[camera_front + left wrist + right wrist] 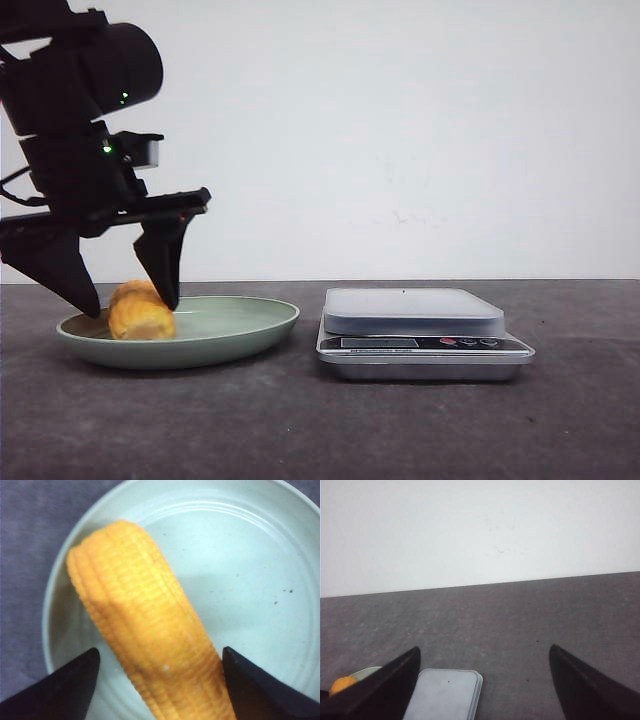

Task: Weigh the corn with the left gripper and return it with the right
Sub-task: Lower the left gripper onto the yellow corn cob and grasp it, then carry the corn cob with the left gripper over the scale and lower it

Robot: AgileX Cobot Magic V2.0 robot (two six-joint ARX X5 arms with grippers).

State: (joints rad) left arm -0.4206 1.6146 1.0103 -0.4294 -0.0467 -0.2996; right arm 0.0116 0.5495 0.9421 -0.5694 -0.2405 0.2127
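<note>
The corn (142,318) is a stubby yellow-orange cob lying in a pale green plate (235,325) at the left of the table. My left gripper (131,305) is lowered over the plate, open, with one finger on each side of the cob. In the left wrist view the corn (145,625) lies between the fingers of the left gripper (160,650). One fingertip (240,672) is at the cob's side and the other stands apart from it. My right gripper (484,648) is open and empty above the table, and it is out of the front view.
A silver digital scale (415,312) with a flat empty platform stands to the right of the plate. It also shows in the right wrist view (445,695), with the plate's edge (367,671) and the corn (342,685) beside it. A white wall stands behind the dark table.
</note>
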